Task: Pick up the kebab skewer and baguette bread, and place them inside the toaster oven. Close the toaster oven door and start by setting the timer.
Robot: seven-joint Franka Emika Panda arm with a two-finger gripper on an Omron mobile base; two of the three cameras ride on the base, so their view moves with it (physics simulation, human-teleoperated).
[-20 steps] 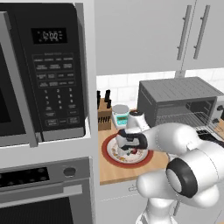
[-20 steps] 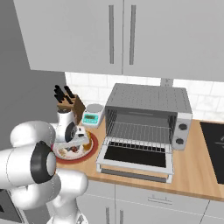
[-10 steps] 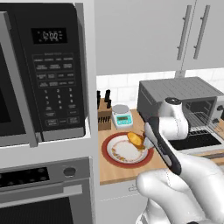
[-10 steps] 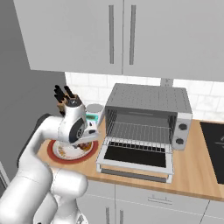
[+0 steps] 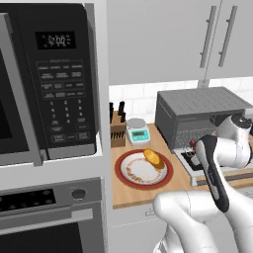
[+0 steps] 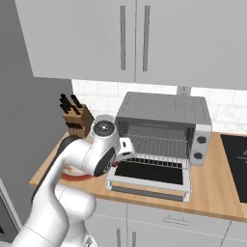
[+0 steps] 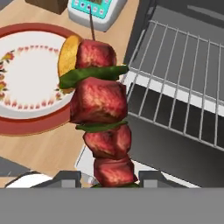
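Gripper is clamped on the bottom chunk of the kebab skewer, holding it up over the front left corner of the toaster oven, just above the dropped-down toaster oven door. Skewer's got four chunky red-brown meat cubes with green pepper strips squeezed between them and a thin stick poking out the far end. The baguette bread, golden-orange, sits on the right edge of a red-rimmed plate. Light wood counter, little kitchen scale and knife block at the back, white tile wall, grey cabinets overhead.
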